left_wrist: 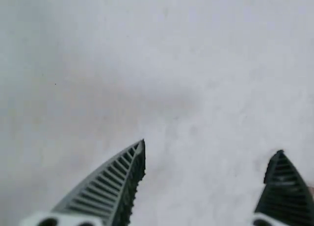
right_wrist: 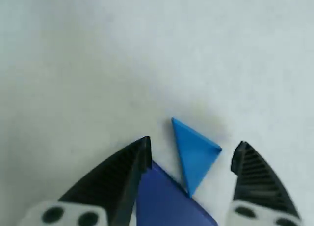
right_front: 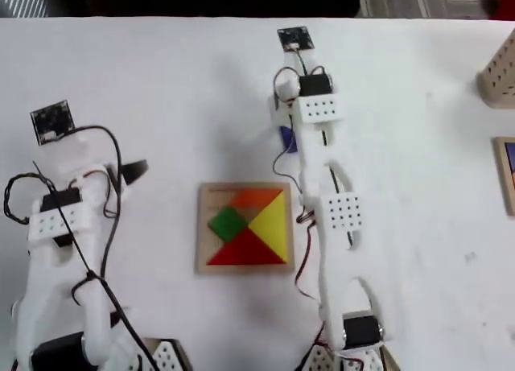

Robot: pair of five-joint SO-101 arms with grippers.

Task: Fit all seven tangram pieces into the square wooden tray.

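White table (right_front: 161, 105), tray (right_front: 203, 226) at centre, part-filled. Right gripper (right_wrist: 194, 142) spread wide past tray's far edge, light blue triangle (right_wrist: 195, 155) straight ahead between jaws, dark blue piece (right_wrist: 167, 201) just beside. Left gripper (left_wrist: 211, 146) also parted, well away.

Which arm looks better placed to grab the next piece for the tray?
The right. The right gripper, open, straddles the light blue triangle, beside a dark blue piece. The left gripper hangs open over bare table, away from the pieces.
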